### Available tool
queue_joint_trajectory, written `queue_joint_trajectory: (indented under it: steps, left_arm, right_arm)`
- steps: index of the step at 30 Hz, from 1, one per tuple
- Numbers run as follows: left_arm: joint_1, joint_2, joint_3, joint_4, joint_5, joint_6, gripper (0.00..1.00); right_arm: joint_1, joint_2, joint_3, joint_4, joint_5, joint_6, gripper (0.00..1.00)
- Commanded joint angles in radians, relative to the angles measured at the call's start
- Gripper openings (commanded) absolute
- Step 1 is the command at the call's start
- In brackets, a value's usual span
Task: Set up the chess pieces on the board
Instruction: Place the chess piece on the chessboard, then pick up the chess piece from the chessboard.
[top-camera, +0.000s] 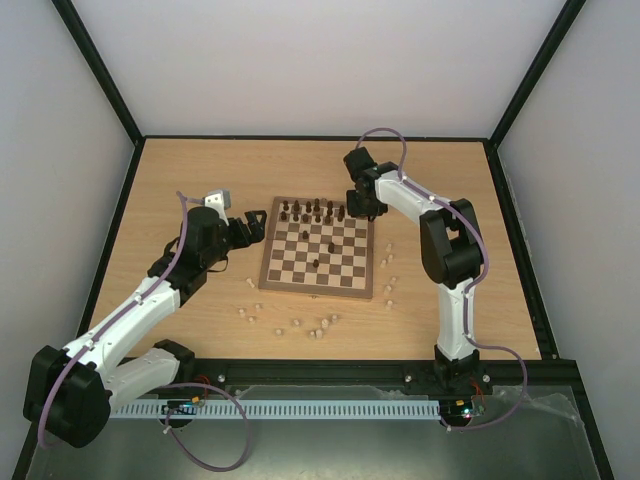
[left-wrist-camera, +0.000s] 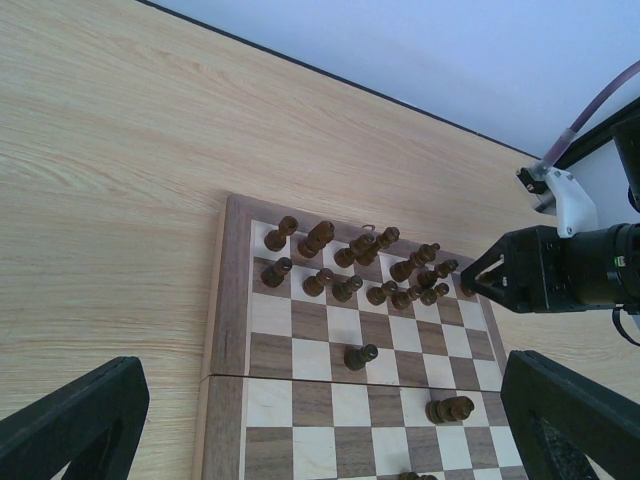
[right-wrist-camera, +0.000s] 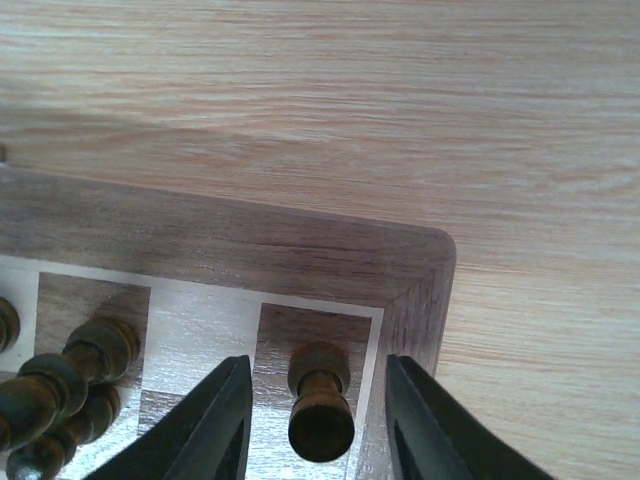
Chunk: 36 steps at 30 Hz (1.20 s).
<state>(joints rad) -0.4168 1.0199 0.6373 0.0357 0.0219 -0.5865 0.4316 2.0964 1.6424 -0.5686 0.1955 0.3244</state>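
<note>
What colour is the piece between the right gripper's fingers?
Dark brown piece, on the corner square of the board; right wrist view shows it best.

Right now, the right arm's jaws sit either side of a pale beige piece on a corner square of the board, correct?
Not quite. The piece between the right arm's jaws is dark brown, not pale beige. The rest holds: it stands on a corner square of the board with a jaw on either side of it, as the right wrist view shows.

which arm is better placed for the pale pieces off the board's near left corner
Left: the left gripper is open, empty, nearer the pale pieces; the right gripper straddles a dark piece at the far corner.
</note>
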Motion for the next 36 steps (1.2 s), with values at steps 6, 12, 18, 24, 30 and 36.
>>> queue_joint_trajectory:
  steps: [6, 12, 18, 24, 30, 36]
  left_arm:
    - [-0.005, -0.009, 0.02, 0.0, -0.01, 0.005, 1.0]
    - [-0.005, -0.006, 0.025, -0.009, -0.017, 0.005, 1.0]
    - [-0.005, -0.006, 0.025, -0.014, -0.032, 0.005, 1.0]
    - [-0.005, -0.005, 0.026, -0.017, -0.041, 0.008, 0.99]
    - [-0.005, -0.005, 0.026, -0.018, -0.042, 0.008, 1.0]
    - [-0.005, -0.002, 0.025, -0.017, -0.041, 0.007, 1.0]
  right_arm:
    - [0.0, -0.166, -0.048, -0.037, 0.03, 0.019, 0.63]
    - [0.022, -0.354, -0.194, -0.011, -0.01, 0.028, 0.99]
    - [0.149, -0.453, -0.294, -0.005, -0.047, 0.044, 0.99]
    - [0.246, -0.418, -0.323, 0.015, -0.091, 0.047, 0.77]
    - [0.274, -0.345, -0.296, 0.011, -0.111, 0.027, 0.52]
    - [0.285, -0.257, -0.268, 0.011, -0.11, 0.012, 0.47]
